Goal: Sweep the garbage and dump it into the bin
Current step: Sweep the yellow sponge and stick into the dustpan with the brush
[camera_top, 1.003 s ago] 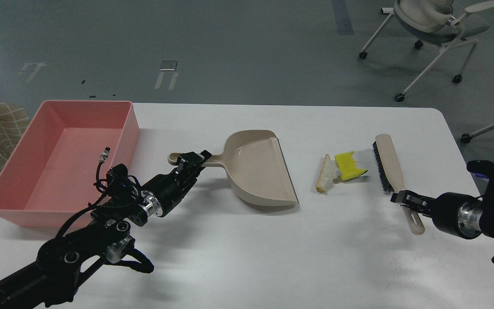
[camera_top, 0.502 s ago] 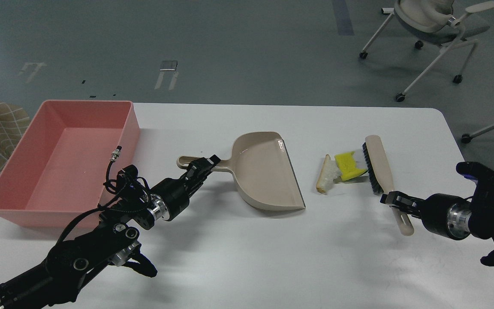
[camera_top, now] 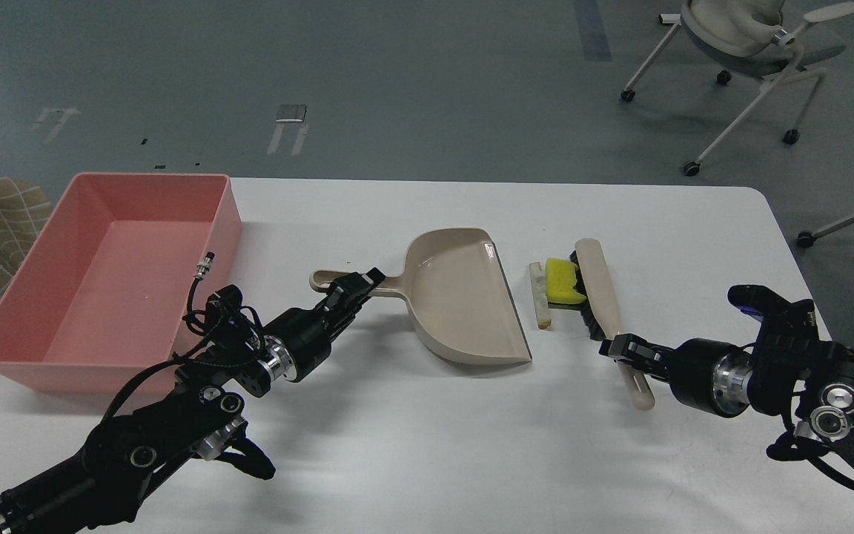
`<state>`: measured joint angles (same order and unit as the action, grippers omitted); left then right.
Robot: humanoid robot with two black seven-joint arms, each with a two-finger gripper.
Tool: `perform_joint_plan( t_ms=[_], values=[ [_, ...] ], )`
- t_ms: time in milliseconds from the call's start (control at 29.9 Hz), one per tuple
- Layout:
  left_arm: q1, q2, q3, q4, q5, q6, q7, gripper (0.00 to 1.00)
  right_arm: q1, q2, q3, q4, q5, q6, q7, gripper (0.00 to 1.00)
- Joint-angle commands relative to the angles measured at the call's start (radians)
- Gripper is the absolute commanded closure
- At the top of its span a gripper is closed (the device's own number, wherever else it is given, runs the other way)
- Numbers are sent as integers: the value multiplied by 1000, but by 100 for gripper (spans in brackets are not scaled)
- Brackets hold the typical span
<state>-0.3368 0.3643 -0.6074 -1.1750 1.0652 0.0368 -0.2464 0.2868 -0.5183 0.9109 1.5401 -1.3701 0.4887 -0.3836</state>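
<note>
So the right gripper (camera_top: 617, 348) is clamped on the handle of the beige plastic brush with black bristles (camera_top: 599, 280), roughly mid-handle, with the handle's tail end sticking out toward the near side of the table. The bristle side faces left and is pressed right up against the bright yellow sponge-like chunk (camera_top: 562, 281), and just left of that lies the short off-white stick-like scrap (camera_top: 540, 294), touching the sponge or as good as. Both bits of garbage sit on the white table (camera_top: 471, 445) in the narrow strip between the brush and the open lip of the beige plastic dustpan (camera_top: 464, 297), close to the lip but not on it. Over on the other side, the left gripper (camera_top: 356, 285) is closed around the dustpan's thin handle, the pan lying flat with its mouth facing right. The big shallow pink plastic tub (camera_top: 225, 222) sits at the far left of the table, well apart from the scraps, with nothing visible inside. A white office chair (camera_top: 738, 37) stands on the grey floor beyond the table.
</note>
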Motion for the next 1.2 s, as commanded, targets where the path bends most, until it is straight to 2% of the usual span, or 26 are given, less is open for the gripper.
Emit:
perform_joint_plan(
  t_ms=[0,301,602,769,903,1171],
  values=[
    [-4,-7,0,-2,-1,0,-1,86,44,29,-44,-2,-1,0,-12,100],
    [-7,-7,0,-2,-5,-3,-7,86,101,145,-107,-18,-1,0,-32,100],
    [-4,-2,-6,-6,-11,-3,-10,86,115,167,-113,-3,2,0,-34,100],
    [-2,-2,-11,-9,-11,-3,-10,86,106,75,-67,57,17,0,-27,100],
    [-1,-5,-12,-9,-13,-3,-10,86,101,25,-6,103,117,0,-31,100],
    [1,-4,-22,-17,-40,-2,-14,86,84,-152,31,115,132,0,-31,100]
  ],
)
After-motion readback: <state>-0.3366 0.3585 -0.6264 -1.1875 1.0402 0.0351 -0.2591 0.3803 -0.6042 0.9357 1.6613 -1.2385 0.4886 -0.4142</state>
